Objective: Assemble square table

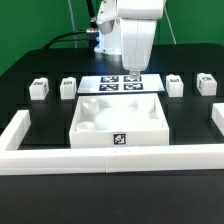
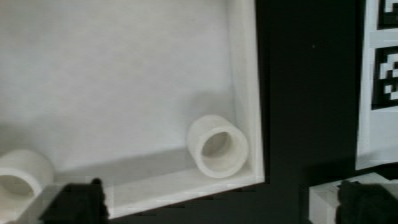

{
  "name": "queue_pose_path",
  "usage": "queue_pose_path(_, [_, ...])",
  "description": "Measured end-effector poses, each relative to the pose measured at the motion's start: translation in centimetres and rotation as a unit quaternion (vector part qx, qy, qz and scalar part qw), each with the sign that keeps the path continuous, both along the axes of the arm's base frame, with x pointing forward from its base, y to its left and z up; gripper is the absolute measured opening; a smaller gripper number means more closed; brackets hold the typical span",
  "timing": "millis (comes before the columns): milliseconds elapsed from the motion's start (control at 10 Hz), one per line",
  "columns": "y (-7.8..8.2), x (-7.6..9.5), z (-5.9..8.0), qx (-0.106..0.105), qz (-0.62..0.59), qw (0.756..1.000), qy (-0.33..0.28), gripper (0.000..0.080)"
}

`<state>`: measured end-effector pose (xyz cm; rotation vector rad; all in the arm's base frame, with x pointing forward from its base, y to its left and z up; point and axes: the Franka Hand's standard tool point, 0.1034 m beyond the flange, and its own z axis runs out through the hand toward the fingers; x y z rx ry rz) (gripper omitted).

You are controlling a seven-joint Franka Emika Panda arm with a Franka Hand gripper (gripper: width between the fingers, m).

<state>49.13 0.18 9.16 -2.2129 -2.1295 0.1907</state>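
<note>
The square table's top (image 1: 120, 118) is a white slab with a raised rim, round corner sockets and a tag on its front side; it lies in the middle of the black table. In the wrist view the slab (image 2: 125, 80) fills most of the picture, with one corner socket (image 2: 217, 146) and part of another (image 2: 18, 172). Two white legs (image 1: 39, 88) (image 1: 68, 87) stand at the exterior view's left and two (image 1: 175, 83) (image 1: 206, 82) at its right. My gripper (image 1: 133, 74) (image 2: 221, 206) hangs above the slab's far right corner, open and empty, its fingers (image 2: 75, 203) wide apart.
The marker board (image 1: 122, 84) (image 2: 381, 70) lies just behind the slab, under the arm. Long white fence bars run along the front (image 1: 110, 158), the left (image 1: 15, 130) and the right (image 1: 217, 118) of the work area.
</note>
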Motion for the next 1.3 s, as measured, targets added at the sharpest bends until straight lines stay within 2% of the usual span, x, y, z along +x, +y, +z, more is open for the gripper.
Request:
queue_pose_path(100, [-0.8,-2.1,-1.6,0.007,0.01,1.0,-0.026,0.065])
queue_pose_path(200, [-1.8,-4.1,-2.9,0.01,0.001,1.0,-0.025,0.065])
queue_pose_path(300, [-2.8,-4.4,-4.2,0.017,0.009,0.998,-0.057,0.065])
queue_pose_path(500, [-3.7,-6.4,-6.7,0.022,-0.006,0.999,-0.047,0.065])
queue_pose_path(600, [-4.3,-6.8,-7.7,0.024,-0.012,0.999,-0.04,0.065])
queue_pose_path(700, [-4.6,-6.3,-8.2,0.024,-0.02,0.999,-0.035,0.065])
queue_pose_path(900, [-4.6,-6.1,-8.4,0.025,-0.021,0.999,-0.034,0.065])
queue_pose_path(1200, [-4.6,-6.1,-8.5,0.025,-0.021,0.999,-0.033,0.0225])
queue_pose_path(1300, [-4.6,-6.1,-8.5,0.025,-0.021,0.999,-0.033,0.0225])
